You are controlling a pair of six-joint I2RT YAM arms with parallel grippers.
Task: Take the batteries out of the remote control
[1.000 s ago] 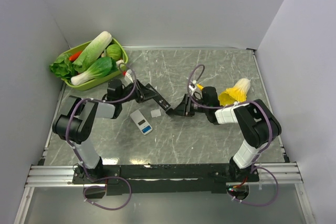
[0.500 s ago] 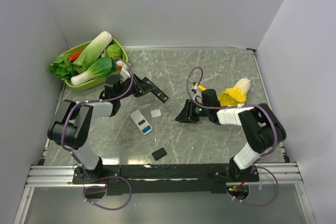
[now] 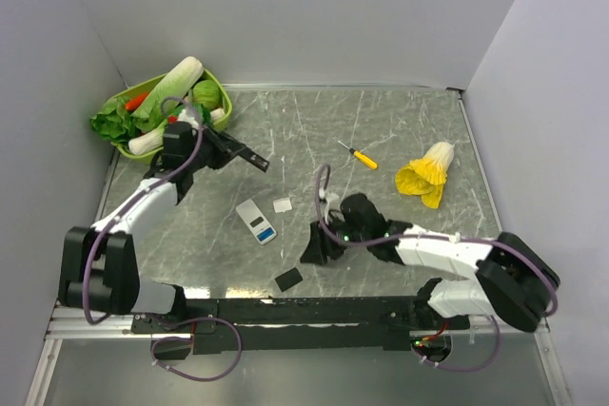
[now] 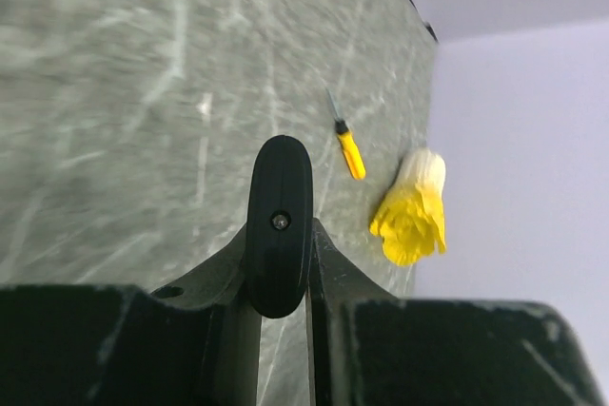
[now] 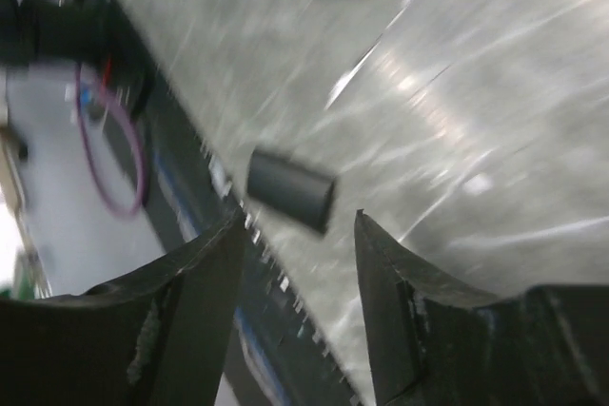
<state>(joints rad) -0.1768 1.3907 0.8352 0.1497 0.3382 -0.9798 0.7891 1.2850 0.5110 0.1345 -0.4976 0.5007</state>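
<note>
My left gripper [image 3: 228, 149] is shut on a black remote [image 3: 249, 157] and holds it raised near the green basket. In the left wrist view the remote [image 4: 278, 221] shows end-on between the fingers of my left gripper [image 4: 281, 240]. A white remote [image 3: 256, 220] lies on the table with a blue patch at its near end; I cannot tell if that is a battery. No yellow battery shows. My right gripper [image 3: 312, 250] is open and empty, just right of a black cover plate [image 3: 288, 279]. In the right wrist view the plate [image 5: 290, 191] lies just ahead of the right gripper [image 5: 293, 235].
A small white cover plate [image 3: 283, 204] lies by the white remote. A yellow-handled screwdriver [image 3: 362, 156] and a yellow leafy vegetable [image 3: 426, 174] lie at the right. A green basket [image 3: 225, 96] of vegetables stands at the back left. The table's near edge rail [image 3: 314, 309] is close to the right gripper.
My left gripper has swung left and back with the black remote. My right gripper has moved toward the near edge, beside the black cover plate, which appeared on the table half a second ago.
</note>
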